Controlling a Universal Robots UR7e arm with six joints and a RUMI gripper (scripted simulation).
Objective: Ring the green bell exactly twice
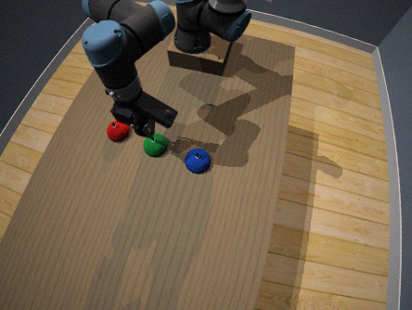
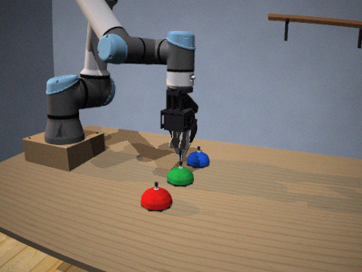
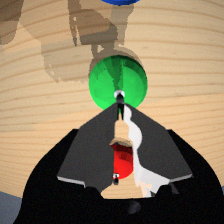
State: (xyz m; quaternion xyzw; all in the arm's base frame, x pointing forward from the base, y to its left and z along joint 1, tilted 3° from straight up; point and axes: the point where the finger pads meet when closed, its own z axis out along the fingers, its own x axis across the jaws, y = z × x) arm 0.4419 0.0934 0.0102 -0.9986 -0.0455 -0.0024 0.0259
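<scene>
The green bell (image 1: 155, 145) sits in the middle of a row of three bells on the table; it also shows in the exterior view (image 2: 179, 176) and in the wrist view (image 3: 118, 82). Its small button (image 2: 180, 163) stands up from the dome. My gripper (image 2: 178, 151) is shut and empty, pointing straight down, with its fingertips right above the green bell's button and a small gap between them. In the top view the gripper (image 1: 149, 135) hangs over the green bell's far edge.
A red bell (image 1: 117, 131) lies just left of the green one and a blue bell (image 1: 198, 161) just right. The arm's wooden base block (image 1: 199, 58) stands at the table's far end. A shelf (image 2: 314, 20) hangs on the wall.
</scene>
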